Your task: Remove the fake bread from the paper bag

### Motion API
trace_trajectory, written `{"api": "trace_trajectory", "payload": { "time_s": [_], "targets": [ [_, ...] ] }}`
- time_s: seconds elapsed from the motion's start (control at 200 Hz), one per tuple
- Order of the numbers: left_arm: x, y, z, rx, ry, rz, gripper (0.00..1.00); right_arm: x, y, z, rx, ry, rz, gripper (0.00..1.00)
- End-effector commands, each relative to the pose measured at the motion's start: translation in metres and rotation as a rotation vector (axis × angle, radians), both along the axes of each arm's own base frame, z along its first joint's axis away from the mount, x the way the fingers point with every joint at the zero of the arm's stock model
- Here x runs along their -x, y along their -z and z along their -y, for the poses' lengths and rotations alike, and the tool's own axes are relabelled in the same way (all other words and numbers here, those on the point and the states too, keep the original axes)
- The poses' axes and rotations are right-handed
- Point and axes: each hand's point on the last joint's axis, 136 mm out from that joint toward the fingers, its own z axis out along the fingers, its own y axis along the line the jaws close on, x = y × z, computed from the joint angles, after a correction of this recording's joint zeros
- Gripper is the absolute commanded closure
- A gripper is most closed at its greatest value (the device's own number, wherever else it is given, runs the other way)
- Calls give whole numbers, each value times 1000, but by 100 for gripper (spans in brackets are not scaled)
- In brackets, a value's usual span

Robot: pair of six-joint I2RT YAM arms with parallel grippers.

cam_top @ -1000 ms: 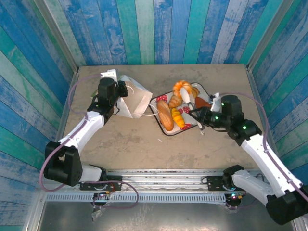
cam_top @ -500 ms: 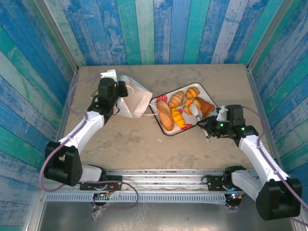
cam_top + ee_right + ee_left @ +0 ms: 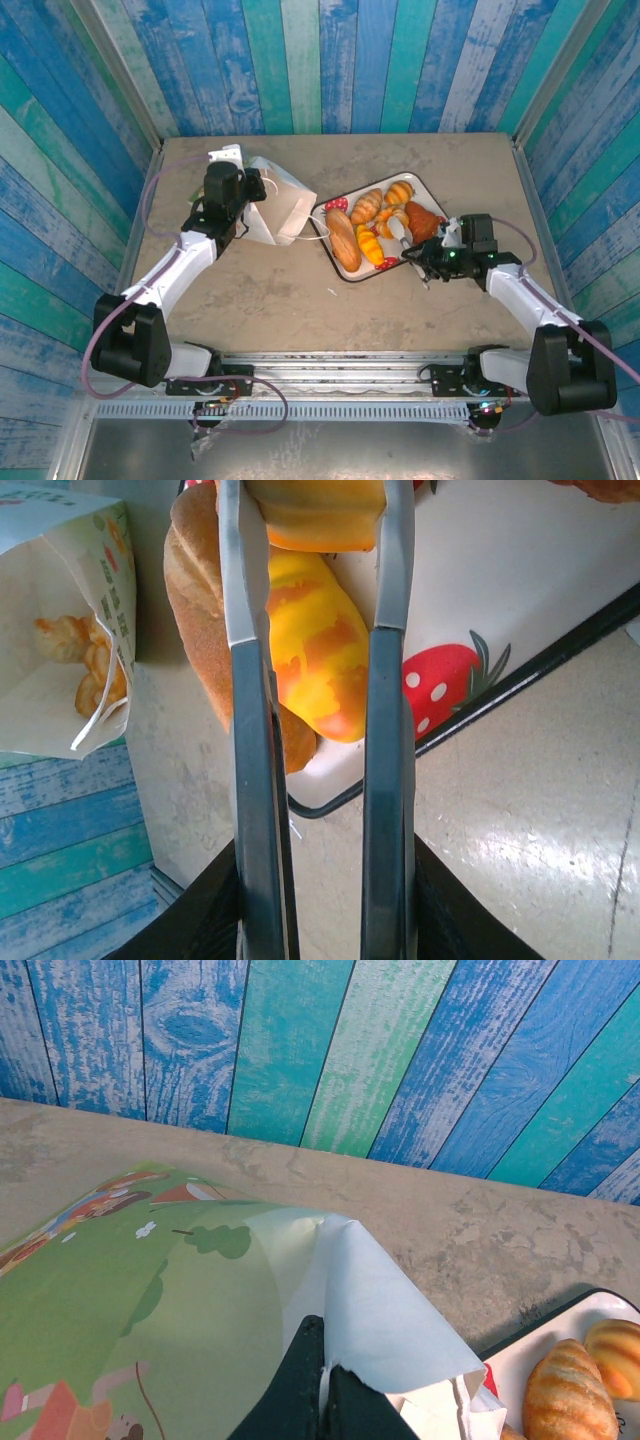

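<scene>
flagging: right gripper (image 3: 408,243) clamps grey-white tongs, tips at round orange plastic bread in white strawberry-print tray (image 3: 520,560), centre-right; release may roll it onto worktop (image 3: 300,300). left gripper (image 3: 320,1360) shut on white paper bag (image 3: 280,205), centre-left.

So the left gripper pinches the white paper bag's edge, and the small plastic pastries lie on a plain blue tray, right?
Nearly. The tray is white with red strawberry prints and a dark rim, not plain blue; the right wrist view shows it. The left gripper does pinch the white paper bag at its edge, and the small plastic pastries lie on that tray.
</scene>
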Motion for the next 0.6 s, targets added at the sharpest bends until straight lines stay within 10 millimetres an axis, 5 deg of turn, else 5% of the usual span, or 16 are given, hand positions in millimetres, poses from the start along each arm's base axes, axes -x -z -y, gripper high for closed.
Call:
{"api": "trace_trajectory", "payload": {
  "time_s": [0.0, 0.28, 0.596],
  "targets": [
    [6, -5, -2, 13, -5, 5, 96, -18, -13, -4, -25, -17, 79, 71],
    [5, -2, 0, 13, 5, -3, 96, -25, 3, -1, -11, 7, 41, 66],
    [5, -3, 0, 5, 6, -2, 96, -20, 1, 5, 13, 31, 25, 48]
  ]
}}
